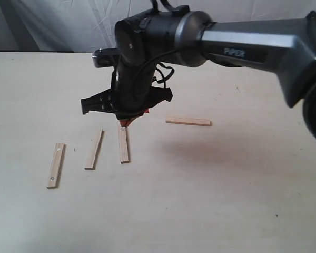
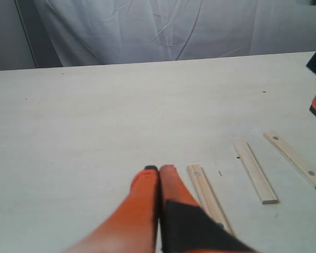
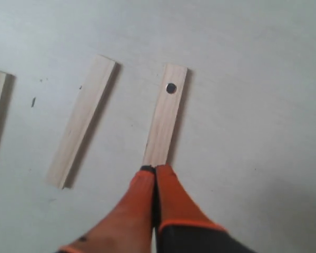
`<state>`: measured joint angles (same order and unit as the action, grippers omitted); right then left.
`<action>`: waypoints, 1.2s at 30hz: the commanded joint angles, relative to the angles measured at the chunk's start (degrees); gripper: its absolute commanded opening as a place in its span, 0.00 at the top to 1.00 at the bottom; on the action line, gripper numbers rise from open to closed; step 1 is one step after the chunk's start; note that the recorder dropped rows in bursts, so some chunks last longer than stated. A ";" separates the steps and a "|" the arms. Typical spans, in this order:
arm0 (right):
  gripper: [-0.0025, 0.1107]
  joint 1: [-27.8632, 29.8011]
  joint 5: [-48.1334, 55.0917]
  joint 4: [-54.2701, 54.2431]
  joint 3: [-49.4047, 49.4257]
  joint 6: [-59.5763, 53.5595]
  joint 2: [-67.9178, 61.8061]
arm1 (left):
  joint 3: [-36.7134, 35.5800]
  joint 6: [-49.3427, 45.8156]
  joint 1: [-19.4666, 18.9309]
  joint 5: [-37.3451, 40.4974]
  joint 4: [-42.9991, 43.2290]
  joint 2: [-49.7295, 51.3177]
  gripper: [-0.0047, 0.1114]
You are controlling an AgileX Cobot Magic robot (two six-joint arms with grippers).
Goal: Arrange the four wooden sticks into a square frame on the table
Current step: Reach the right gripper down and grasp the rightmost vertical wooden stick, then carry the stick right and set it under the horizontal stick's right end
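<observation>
Four wooden sticks lie apart on the table (image 1: pixel 226 190); no square frame is formed. Three lie roughly parallel: a holed stick (image 1: pixel 56 165), a plain stick (image 1: pixel 94 149) and another holed stick (image 1: pixel 124 144). The fourth stick (image 1: pixel 188 122) lies crosswise to the right. My right gripper (image 1: pixel 125 122) is shut, its orange tips at the far end of the third stick (image 3: pixel 166 113); I cannot tell whether they touch it. My left gripper (image 2: pixel 159 168) is shut and empty, well above the table. It does not show in the exterior view.
The right arm (image 1: pixel 253 47) reaches across from the right over the back of the table. A white cloth backdrop (image 1: pixel 52 23) hangs behind the table's far edge. The plain stick (image 3: pixel 81 121) lies beside the right gripper's stick.
</observation>
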<state>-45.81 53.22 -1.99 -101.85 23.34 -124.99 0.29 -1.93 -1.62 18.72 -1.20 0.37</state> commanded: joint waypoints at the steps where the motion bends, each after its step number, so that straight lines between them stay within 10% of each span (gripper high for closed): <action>1: 0.90 -0.62 4.04 1.99 -6.59 2.52 -4.82 | -0.29 0.27 0.02 -0.74 0.02 -0.37 0.96; 6: 0.67 -0.62 4.68 1.69 -9.47 4.33 -7.54 | -0.29 0.27 0.02 -0.74 0.02 -0.37 0.96; 25: 0.67 -1.66 2.58 4.88 -10.06 9.86 -14.06 | -0.29 0.27 0.02 -0.74 0.02 -0.37 0.96; 32: 0.98 -1.66 5.29 4.88 -10.29 9.86 -13.36 | -0.29 0.27 0.02 -0.74 0.02 -0.37 0.96; 36: 0.98 -0.32 7.77 4.88 -10.42 12.05 -10.27 | -0.29 0.27 0.02 -0.74 0.02 -0.37 0.96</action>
<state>-47.42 58.67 2.51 -111.95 33.78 -138.25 0.29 -1.93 -1.62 18.72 -1.20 0.37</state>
